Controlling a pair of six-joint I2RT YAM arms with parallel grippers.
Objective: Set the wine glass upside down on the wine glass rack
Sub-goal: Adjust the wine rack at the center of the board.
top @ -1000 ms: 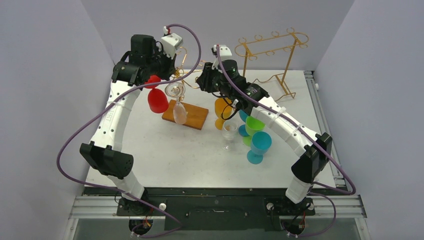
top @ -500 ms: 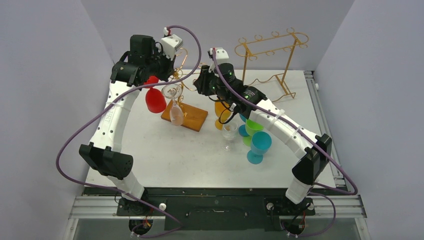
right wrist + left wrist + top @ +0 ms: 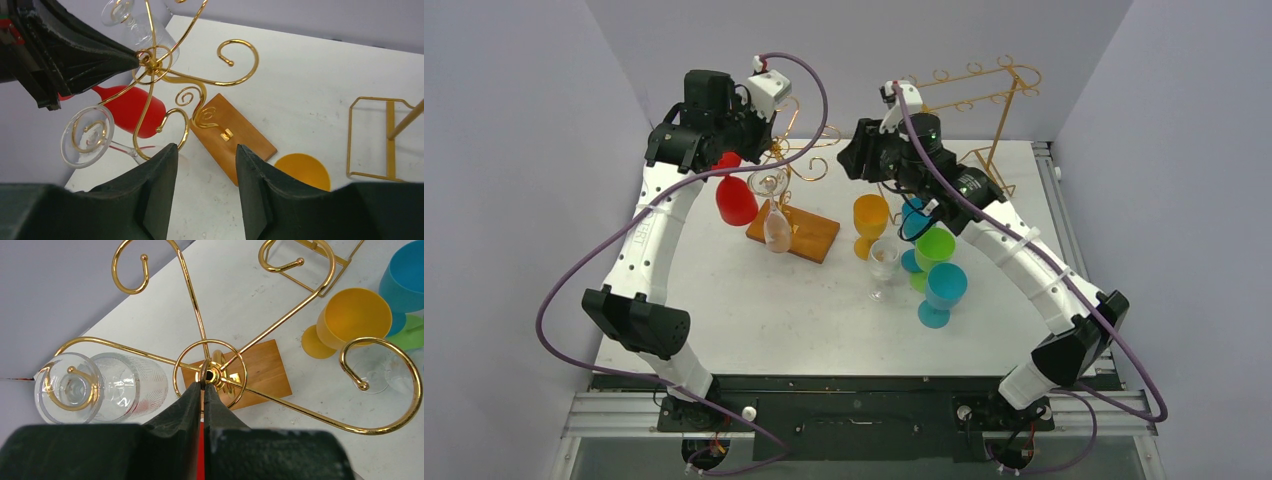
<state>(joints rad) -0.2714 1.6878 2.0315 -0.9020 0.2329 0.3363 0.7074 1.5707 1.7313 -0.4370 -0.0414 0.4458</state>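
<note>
White tabletop [image 3: 754, 300] between grey walls carries the wine glass rack [image 3: 799, 235]. At the top of the rack, the left gripper [image 3: 205, 385] is pinched tight on the small knob inside the centre ring, probably so that the light stand does not tip. The wine glass [image 3: 107, 387] hangs bowl down from a curled arm on the rack's side toward the left arm, with its foot caught in the spiral. The right gripper [image 3: 205, 150], off to the rack's right, has its fingers apart and holds nothing, so the placing seems done.
</note>
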